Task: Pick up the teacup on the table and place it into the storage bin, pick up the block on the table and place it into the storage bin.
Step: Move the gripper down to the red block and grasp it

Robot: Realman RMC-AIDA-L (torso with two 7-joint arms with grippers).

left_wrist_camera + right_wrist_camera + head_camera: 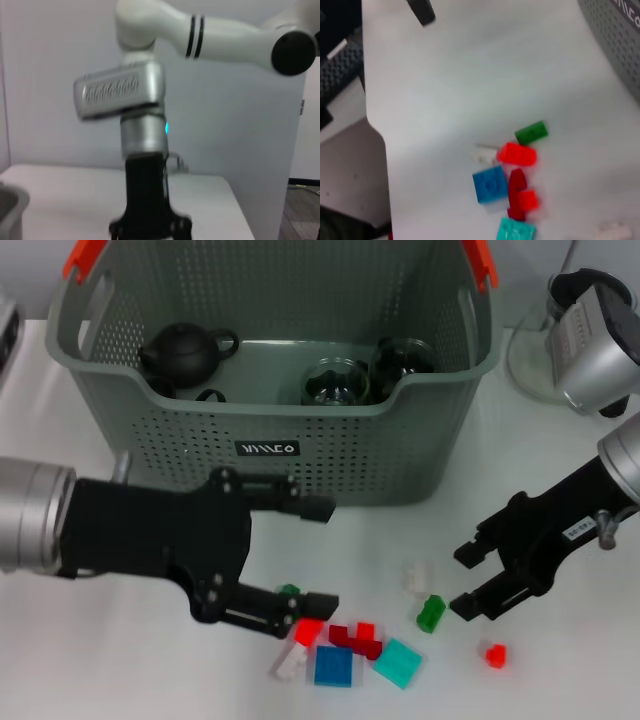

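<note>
The grey-green storage bin [270, 455] stands at the back of the table, its corner also in the right wrist view [615, 30]. Inside it sit a black teapot [185, 352] and two glass teacups [335, 382]; no teacup shows on the table. Loose blocks lie in front: red [309, 631], dark red [355, 638], blue [333, 665], teal [399, 662], green [431, 612]. My left gripper [322, 555] hangs open just left of the pile, with nothing between its fingers. My right gripper [465, 580] is open beside the green block, also holding nothing.
A small red block [492, 653] and a white one [416, 576] lie near the right gripper. A glass vessel [535, 365] stands right of the bin. The table edge [375, 130] runs past the blocks in the right wrist view.
</note>
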